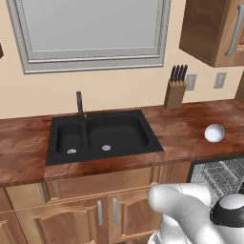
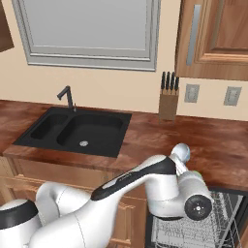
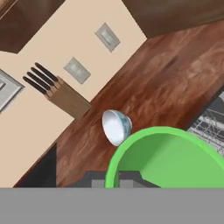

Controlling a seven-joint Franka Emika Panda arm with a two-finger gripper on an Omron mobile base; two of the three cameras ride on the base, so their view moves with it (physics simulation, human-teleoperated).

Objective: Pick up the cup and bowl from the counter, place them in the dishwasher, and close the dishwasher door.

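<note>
In the hand view the bright green cup point(image 3: 170, 159) sits right in front of the camera, with my gripper point(image 3: 117, 179) shut on its rim. A sliver of the cup point(image 2: 196, 173) peeks past my wrist. The white-grey bowl point(image 1: 214, 133) rests on the reddish-brown counter point(image 1: 181, 128), right of the sink. It is partly hidden behind my arm in the right base view point(image 2: 181, 151) and lies just beyond the cup in the hand view point(image 3: 116, 126). The dishwasher point(image 1: 220, 174) stands open below the counter edge, its grey wire rack point(image 2: 220, 225) showing; its door is out of view.
A black double sink point(image 1: 102, 136) with a dark tap point(image 1: 80, 104) is set into the counter on the left. A wooden knife block point(image 1: 175, 90) stands against the back wall. Wall cabinets point(image 2: 213, 38) hang above the right end, and wooden cabinet doors point(image 1: 90, 214) run under the sink.
</note>
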